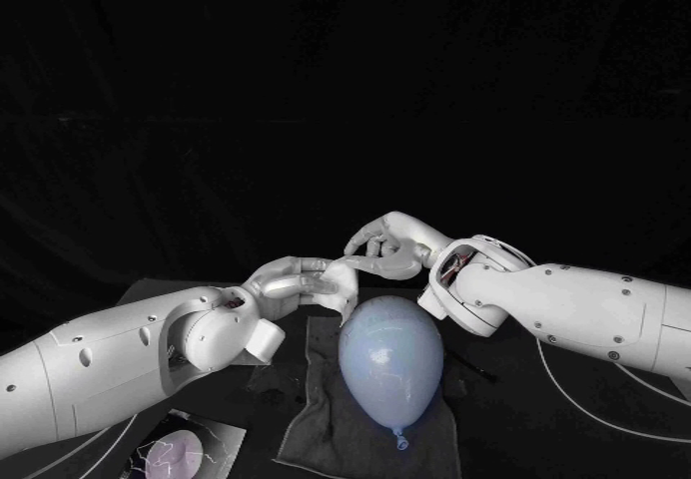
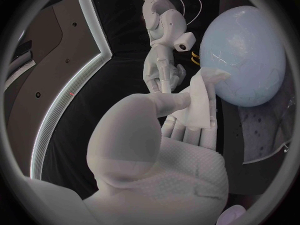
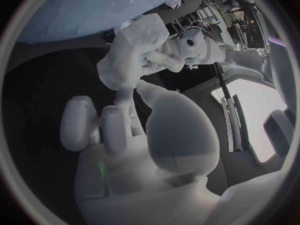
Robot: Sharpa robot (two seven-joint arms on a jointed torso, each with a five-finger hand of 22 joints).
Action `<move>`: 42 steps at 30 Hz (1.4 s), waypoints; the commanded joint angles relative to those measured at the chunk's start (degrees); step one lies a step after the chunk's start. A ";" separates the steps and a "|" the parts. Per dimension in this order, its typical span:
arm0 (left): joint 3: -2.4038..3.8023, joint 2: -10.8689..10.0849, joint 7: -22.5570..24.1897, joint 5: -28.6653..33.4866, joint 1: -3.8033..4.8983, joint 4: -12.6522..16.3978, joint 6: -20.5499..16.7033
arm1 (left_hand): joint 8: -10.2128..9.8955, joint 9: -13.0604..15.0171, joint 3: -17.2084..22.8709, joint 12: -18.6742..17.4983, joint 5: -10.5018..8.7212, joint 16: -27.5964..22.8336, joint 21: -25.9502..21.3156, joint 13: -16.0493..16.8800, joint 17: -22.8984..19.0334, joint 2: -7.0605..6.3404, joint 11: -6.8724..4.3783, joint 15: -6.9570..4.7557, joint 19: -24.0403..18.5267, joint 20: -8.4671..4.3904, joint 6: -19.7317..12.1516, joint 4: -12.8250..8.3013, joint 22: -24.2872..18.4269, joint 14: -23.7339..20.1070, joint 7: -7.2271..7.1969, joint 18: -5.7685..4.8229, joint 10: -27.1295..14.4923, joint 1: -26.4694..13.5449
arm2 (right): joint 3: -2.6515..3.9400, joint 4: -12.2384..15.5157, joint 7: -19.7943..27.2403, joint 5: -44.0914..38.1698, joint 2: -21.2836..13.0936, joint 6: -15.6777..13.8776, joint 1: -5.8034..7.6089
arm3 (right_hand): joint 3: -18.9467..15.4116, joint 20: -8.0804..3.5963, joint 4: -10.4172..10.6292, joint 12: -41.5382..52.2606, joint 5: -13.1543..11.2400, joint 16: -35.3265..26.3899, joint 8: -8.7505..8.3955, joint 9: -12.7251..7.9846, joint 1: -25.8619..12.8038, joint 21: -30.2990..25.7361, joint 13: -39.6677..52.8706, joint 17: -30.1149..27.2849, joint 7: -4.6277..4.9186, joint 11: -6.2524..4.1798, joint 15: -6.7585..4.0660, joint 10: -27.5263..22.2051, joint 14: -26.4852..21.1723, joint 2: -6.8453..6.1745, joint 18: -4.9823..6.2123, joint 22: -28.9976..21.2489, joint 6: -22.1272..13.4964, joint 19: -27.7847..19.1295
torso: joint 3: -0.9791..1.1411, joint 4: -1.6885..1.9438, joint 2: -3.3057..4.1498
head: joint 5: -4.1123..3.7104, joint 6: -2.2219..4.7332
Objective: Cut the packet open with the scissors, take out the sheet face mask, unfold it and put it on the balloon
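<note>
Left hand is clamped on the crumpled white sheet mask, thumb pressing it to the fingers, just beside the far end of the pale blue balloon; the balloon lies on a dark cloth; right hand comes in, fingers curled and reaching the mask, but whether they grip it cannot be told; the packet lies beside the left arm, print too small to read.
</note>
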 commanded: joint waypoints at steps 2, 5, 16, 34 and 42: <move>0.06 0.01 0.41 -0.82 0.05 0.08 1.17 | 0.28 0.08 3.77 0.24 0.18 0.52 -0.32 0.06 0.11 0.12 -0.34 -0.12 -0.05 0.31 -0.20 -3.19 -0.08 -0.53 -0.25 1.06 -0.08 -0.57 | 0.02 -0.22 1.01 2.53 -0.15 2.88 -0.02 | -0.63 0.00 0.37 0.79 -0.32 0.62 -0.24 -0.12 -0.31 0.56 0.72 5.02 0.08 0.09 0.05 0.35 1.69 0.10 -0.92 9.20 -0.47 0.53 | 0.02 0.02 0.02 | -0.02 -0.05; 0.06 -0.02 0.41 -1.07 0.05 0.09 1.24 | 0.33 0.14 4.00 0.24 0.19 1.15 -0.31 0.06 0.21 0.09 -0.36 -0.13 -0.13 0.35 -0.23 -3.19 -0.11 -0.87 -0.28 1.06 -0.09 -0.62 | 0.02 -0.49 1.21 3.30 -0.23 3.03 -0.02 | -1.03 0.05 0.72 1.09 -0.32 0.72 -0.36 -0.19 -0.20 0.62 0.96 5.06 0.19 0.19 0.13 0.25 1.67 0.07 -0.92 9.30 -0.64 0.52 | 0.01 0.02 0.02 | -0.07 -0.08; 0.06 -0.02 0.43 -1.83 0.05 0.12 1.75 | 0.57 0.36 5.13 0.26 0.19 3.66 -0.28 0.06 0.62 -0.02 -0.42 -0.10 -0.43 0.57 -0.23 -3.17 -0.23 -2.18 -0.32 1.04 -0.12 -0.84 | 0.02 -0.96 1.50 4.30 -0.18 4.80 -0.02 | -1.66 0.19 1.50 1.98 -0.31 1.27 -0.37 -0.26 0.59 1.33 1.70 5.49 0.26 0.28 0.26 0.23 1.78 0.61 -1.04 9.73 -0.58 0.75 | -0.01 0.05 0.00 | -0.10 -0.22; 0.07 -0.09 0.86 -2.89 0.05 0.25 2.85 | 1.23 0.78 5.43 0.48 0.17 6.48 0.53 0.10 0.81 -0.06 -0.61 -0.08 -1.19 0.58 0.44 -3.18 0.22 -3.92 -0.53 0.96 0.68 -1.12 | 0.03 -1.75 2.54 2.43 0.37 4.61 -0.03 | 0.74 -2.11 -1.81 15.43 -0.28 7.50 6.65 3.20 7.80 10.64 15.03 11.98 -3.69 -3.12 -2.60 11.79 5.11 5.80 -2.85 12.54 6.05 5.28 | -0.02 0.03 0.01 | -0.11 -0.41; 0.07 -0.09 1.19 -5.12 0.05 0.27 2.77 | 1.49 0.96 5.15 0.52 0.17 7.34 1.49 0.10 0.48 -0.08 0.05 0.20 -2.08 0.53 0.73 -3.14 0.90 -4.98 0.12 0.81 1.23 -1.44 | 0.05 -1.24 4.11 3.28 0.15 1.29 -0.07 | 1.31 -2.66 -1.91 19.71 -0.29 8.56 8.48 4.33 7.31 12.50 19.58 13.20 -4.13 -3.57 -3.06 14.70 5.64 5.80 -3.24 13.04 6.16 6.16 | 0.00 0.01 -0.01 | -0.15 -0.46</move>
